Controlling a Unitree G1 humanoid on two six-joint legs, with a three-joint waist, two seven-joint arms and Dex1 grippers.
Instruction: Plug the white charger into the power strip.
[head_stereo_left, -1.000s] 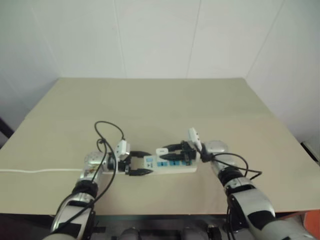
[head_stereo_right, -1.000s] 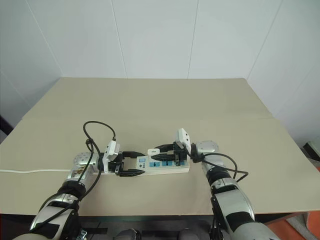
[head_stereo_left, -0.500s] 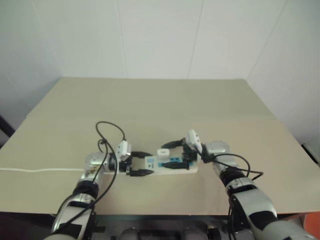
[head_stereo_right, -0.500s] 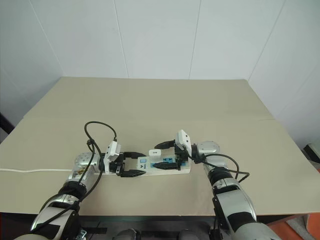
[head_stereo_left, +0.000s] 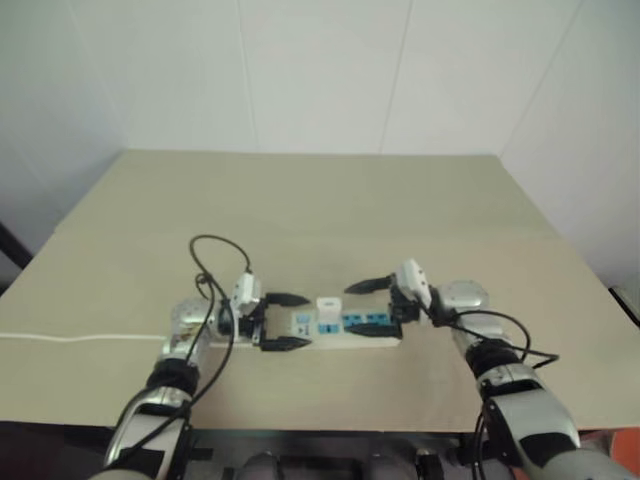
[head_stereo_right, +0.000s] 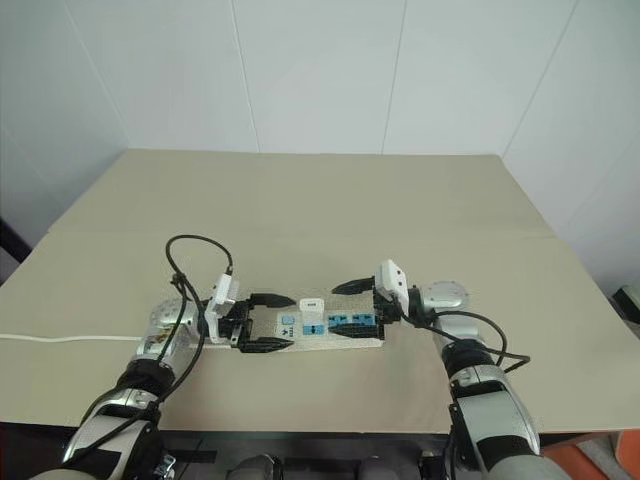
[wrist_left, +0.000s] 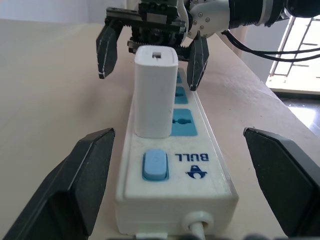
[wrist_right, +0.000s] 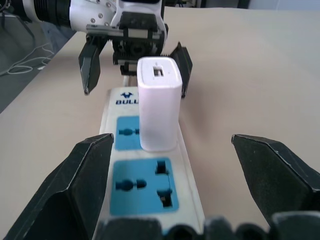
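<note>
Both claws are standing wide and holding nothing, facing each other along the power strip (head_stereo_right: 315, 333), which is lying flat near the front edge of the surface (head_stereo_right: 300, 200) with its long axis running left to right. The white charger (head_stereo_right: 311, 305) is standing upright in the outlet face next to the strip's switch end, seated as far as the wrist views show, so the plugging step looks done. The left claw (head_stereo_right: 265, 323) is straddling the cord end of the strip, fingers to either side and seemingly not touching it, and is the nearer of the two to the charger. The right claw (head_stereo_right: 357, 302) is sitting over the opposite end, its fingers flanking the strip. Any pulling away would best be going outward along that axis, each claw toward its own side, keeping clear of the charger between them.
</note>
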